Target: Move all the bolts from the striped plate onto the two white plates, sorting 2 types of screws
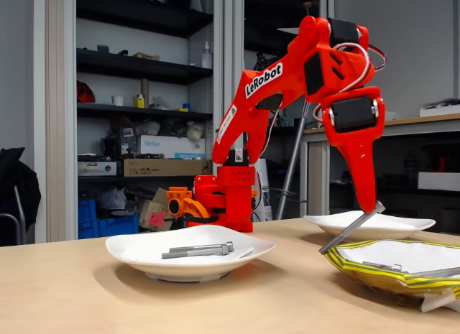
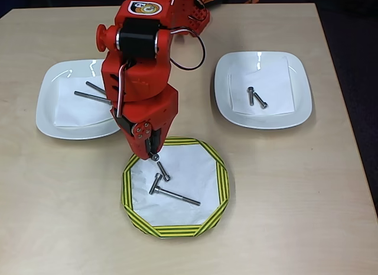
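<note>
My red gripper (image 1: 374, 205) points straight down over the left edge of the striped plate (image 1: 359, 271), shut on a slim grey bolt (image 1: 350, 231). The bolt hangs tilted, its lower end by the plate's rim. In the wrist view the gripper (image 2: 152, 154) sits at the upper-left rim of the striped plate (image 2: 221, 186), and the arm hides most of the held bolt. A long bolt (image 2: 177, 196) and two short bolts (image 2: 163, 171) lie on that plate. The left white plate (image 2: 50, 118) holds two long bolts (image 2: 91, 97). The right white plate (image 2: 301, 103) holds two short bolts (image 2: 255, 97).
The arm's base (image 1: 223, 197) stands at the table's far edge between the two white plates. Bare wooden table (image 2: 283, 216) surrounds the plates. Shelves and a bench stand behind the table.
</note>
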Available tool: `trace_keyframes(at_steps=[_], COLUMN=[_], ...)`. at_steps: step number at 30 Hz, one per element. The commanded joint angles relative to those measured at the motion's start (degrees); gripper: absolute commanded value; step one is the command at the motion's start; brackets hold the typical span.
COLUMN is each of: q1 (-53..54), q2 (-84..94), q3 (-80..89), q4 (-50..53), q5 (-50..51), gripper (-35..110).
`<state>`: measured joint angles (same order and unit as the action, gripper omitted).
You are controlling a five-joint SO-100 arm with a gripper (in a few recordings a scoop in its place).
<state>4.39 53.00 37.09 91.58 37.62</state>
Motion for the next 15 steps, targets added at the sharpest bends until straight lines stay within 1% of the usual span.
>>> trace_keyframes(at_steps=[1, 15], q1=[-0.1, -4.9], q2=[3.1, -9.4], q3=[0.7, -4.4], q4=[-0.1, -6.9], q5=[1.2, 5.5], gripper=[0, 0])
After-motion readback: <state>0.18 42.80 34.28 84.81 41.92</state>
